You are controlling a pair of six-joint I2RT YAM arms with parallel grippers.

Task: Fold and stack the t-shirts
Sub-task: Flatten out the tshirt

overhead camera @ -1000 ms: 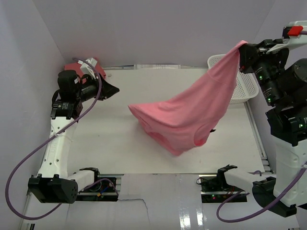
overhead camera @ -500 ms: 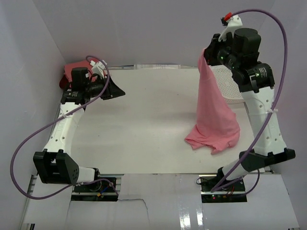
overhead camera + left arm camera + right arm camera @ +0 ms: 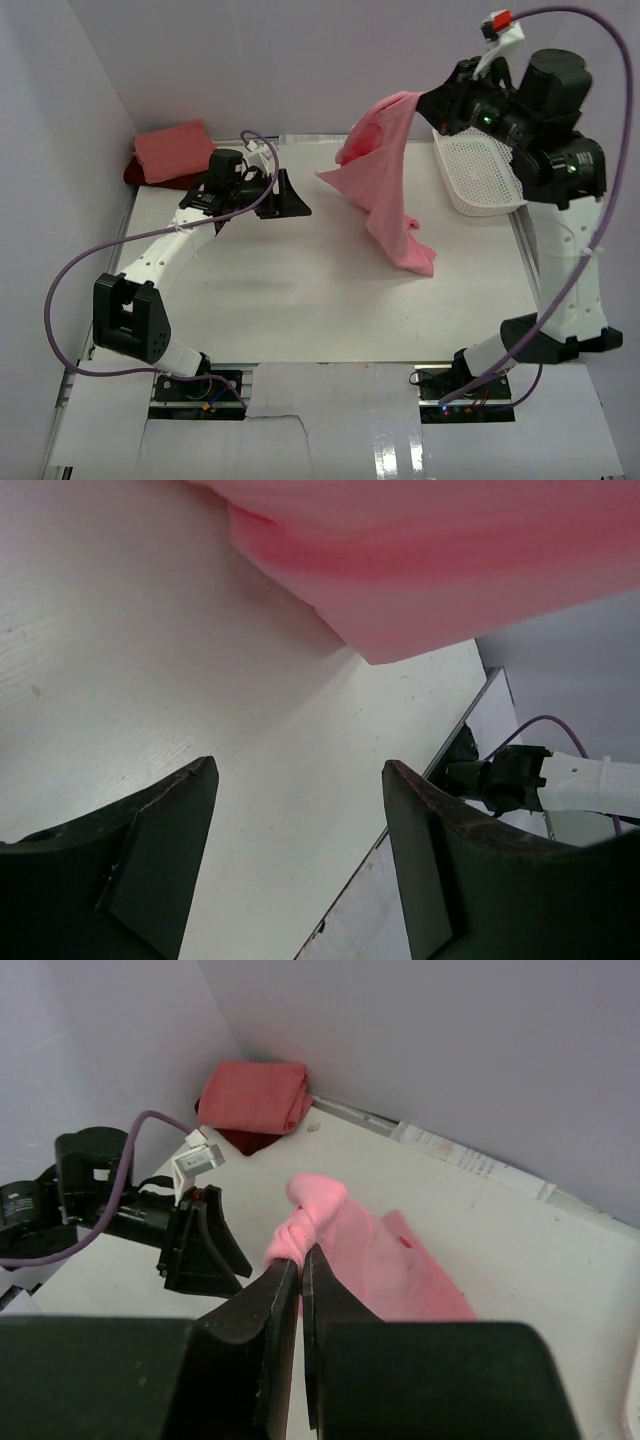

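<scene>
A rose pink t-shirt (image 3: 385, 190) hangs bunched in the air over the table's back middle, its lower tip down near the table. My right gripper (image 3: 430, 100) is shut on its top edge, and the right wrist view shows cloth (image 3: 400, 1270) pinched between the jaws of the right gripper (image 3: 300, 1255). My left gripper (image 3: 297, 195) is open and holds nothing, pointing right toward the hanging shirt from a short way left of it. In the left wrist view the pink shirt (image 3: 450, 560) fills the top, above the left gripper (image 3: 300, 780). A folded salmon pink t-shirt (image 3: 172, 150) lies on a dark red one (image 3: 130, 176) at the back left corner.
A white mesh basket (image 3: 480, 175) stands at the back right, just below my right wrist. Pale walls close in the left, back and right sides. The table's near edge and the arm bases (image 3: 200, 385) lie at the bottom.
The right arm swung the pink shirt toward the back middle and lowered it. The left arm moved right, away from the stack, and its jaws opened.
</scene>
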